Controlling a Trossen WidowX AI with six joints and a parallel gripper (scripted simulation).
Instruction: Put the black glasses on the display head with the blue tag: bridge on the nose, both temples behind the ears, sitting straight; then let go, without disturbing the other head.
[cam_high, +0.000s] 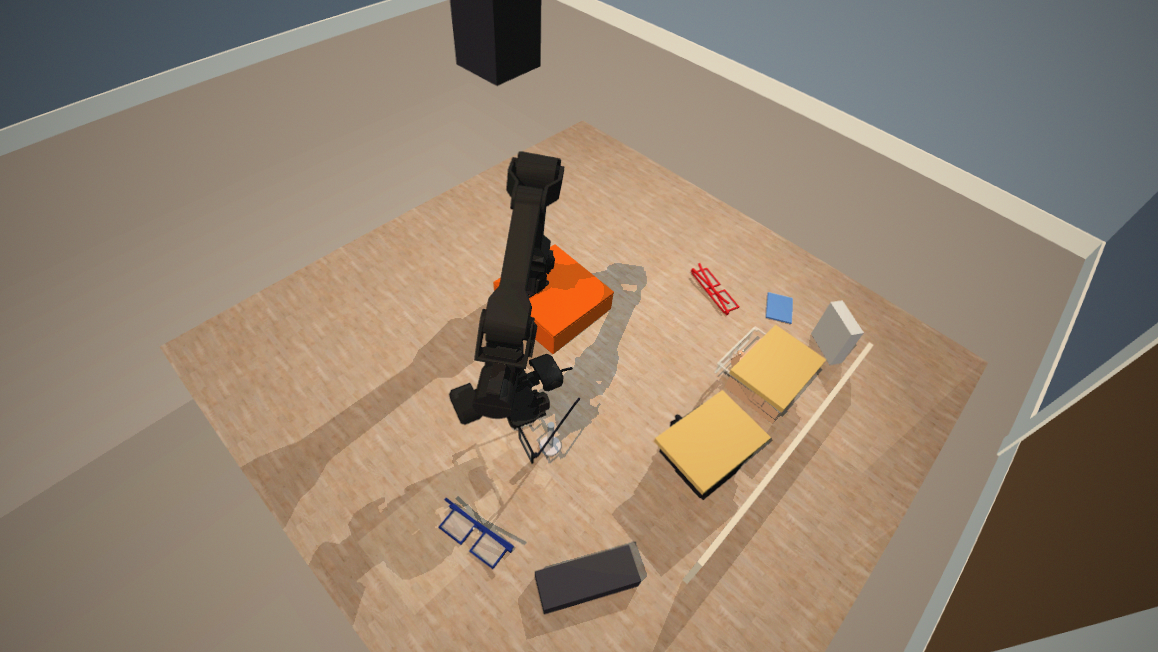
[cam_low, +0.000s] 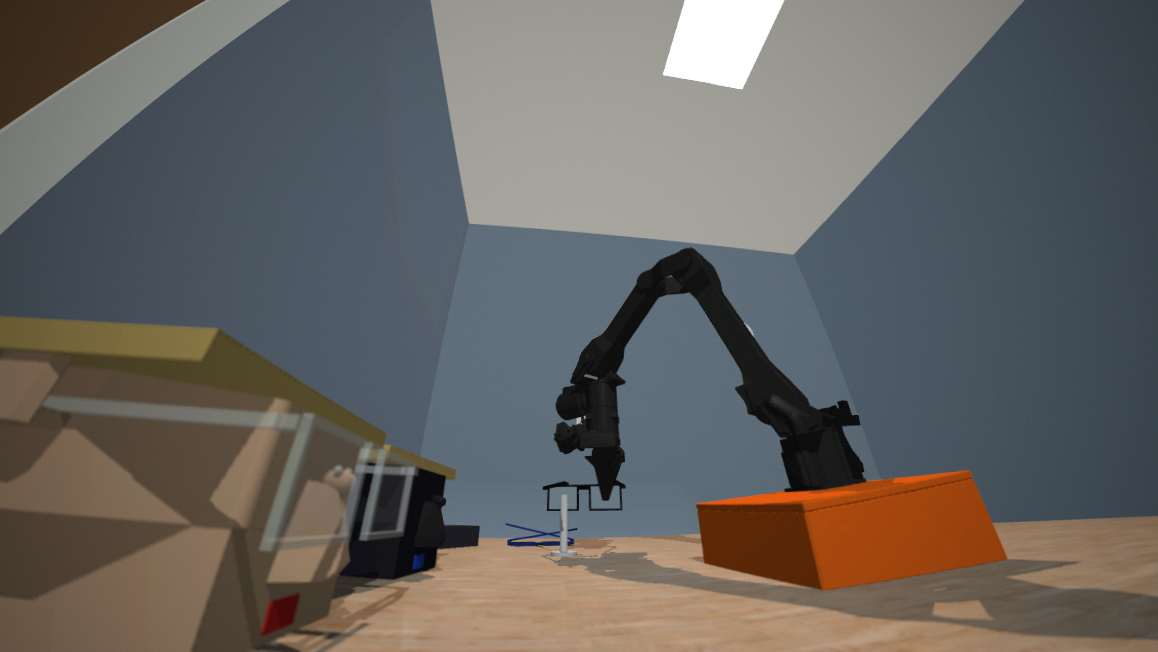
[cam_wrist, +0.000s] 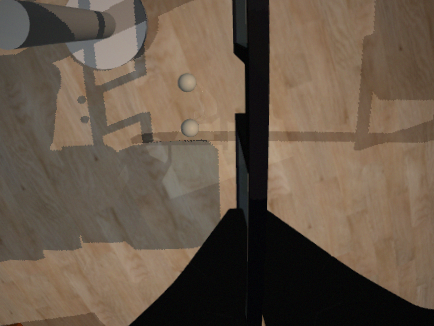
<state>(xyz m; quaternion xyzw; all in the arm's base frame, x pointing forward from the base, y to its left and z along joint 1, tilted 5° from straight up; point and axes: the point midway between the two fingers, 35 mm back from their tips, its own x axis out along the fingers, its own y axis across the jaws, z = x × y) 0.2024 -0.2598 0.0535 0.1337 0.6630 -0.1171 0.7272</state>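
My gripper (cam_low: 606, 495) (cam_wrist: 245, 222) is shut on the black glasses (cam_high: 557, 428) (cam_low: 583, 486) (cam_wrist: 258, 100), gripping the frame near one lens. The glasses hang above the floor with lenses down and temples spread, close to the white stand (cam_high: 551, 447) (cam_low: 563, 526) (cam_wrist: 125, 40). The black head (cam_low: 382, 530) bears the blue tag (cam_low: 418, 562) and wears no glasses that I can see. A yellow board (cam_high: 713, 441) covers it from above. The tan head (cam_low: 121, 502) (cam_high: 777, 368) with the red tag (cam_low: 280, 613) wears clear glasses (cam_low: 305, 477) under another yellow board.
Blue glasses (cam_high: 478, 524) (cam_low: 538, 542) lie beyond the stand, near a dark box (cam_high: 589, 577) (cam_low: 460, 535). Red glasses (cam_high: 709, 291), a blue pad (cam_high: 779, 307) and a grey block (cam_high: 837, 332) are near the tan head. A pale rail (cam_high: 786, 454) runs behind both heads.
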